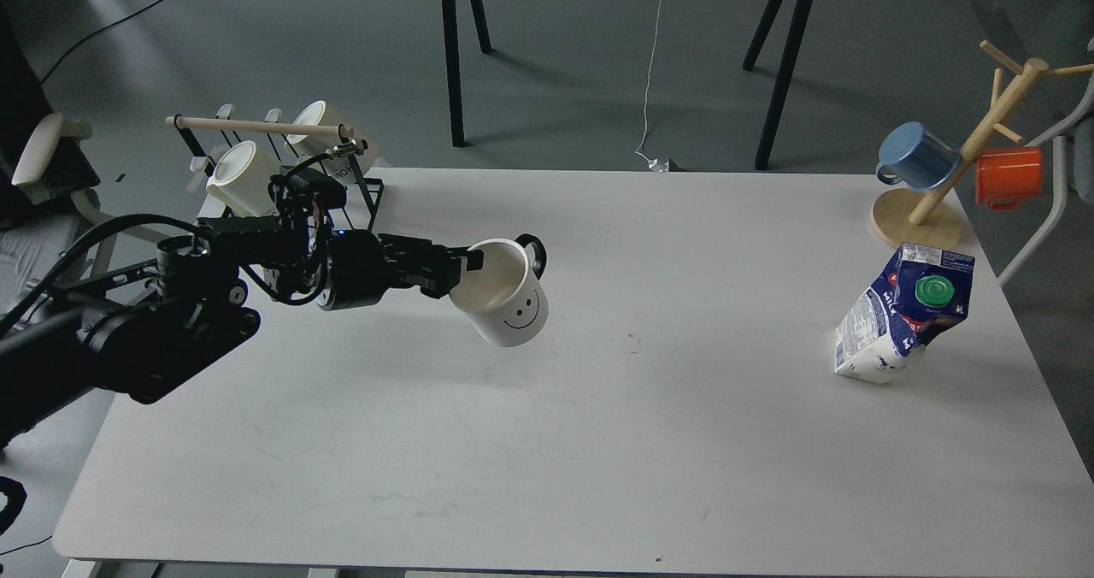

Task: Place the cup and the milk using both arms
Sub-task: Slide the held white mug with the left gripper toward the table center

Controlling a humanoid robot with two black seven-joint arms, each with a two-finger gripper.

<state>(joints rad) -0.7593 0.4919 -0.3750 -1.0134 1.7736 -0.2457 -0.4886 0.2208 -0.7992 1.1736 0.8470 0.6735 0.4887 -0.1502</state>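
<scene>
A white cup (506,297) with a smiley face and a black handle hangs in the air above the white table (598,441), left of the middle. My left gripper (460,272) is shut on the cup's near rim, one finger inside and one outside. The cup tilts a little toward me. A blue and white milk carton (902,313) with a green cap stands crumpled and leaning at the right side of the table. My right arm and gripper are out of view.
A black wire rack (333,206) with two white mugs stands at the back left, behind my left arm. A wooden mug tree (961,168) with a blue mug (914,157) and an orange mug (1008,176) stands at the back right.
</scene>
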